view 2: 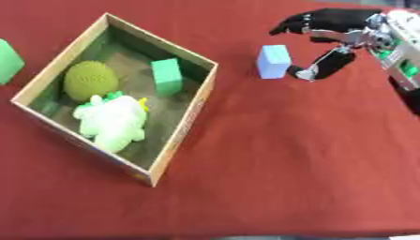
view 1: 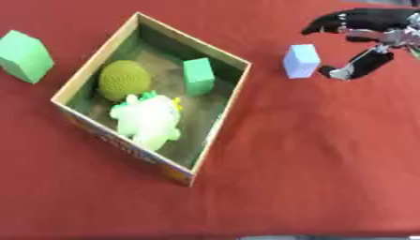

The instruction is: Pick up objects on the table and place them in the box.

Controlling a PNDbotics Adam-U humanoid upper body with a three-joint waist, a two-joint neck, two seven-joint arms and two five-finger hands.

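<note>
Reaching at two o'clock, the right robot hand point(view 2: 332, 42) spreads unclenched around nothing, just beside the pale blue cube point(view 2: 273, 61) on the table point(view 2: 287, 154); closing early could knock it away from the box point(view 2: 195, 101).

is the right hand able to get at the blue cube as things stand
Probably yes: the right hand is open right beside the blue cube, thumb and fingers spread toward it, with only bare cloth between them.

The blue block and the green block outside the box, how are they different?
The blue block is pale blue; the green block is light green and looks bigger. The blue block sits right of the box, beside the open right hand; the green block sits left, with no hand near. Both rest on the red table.
</note>
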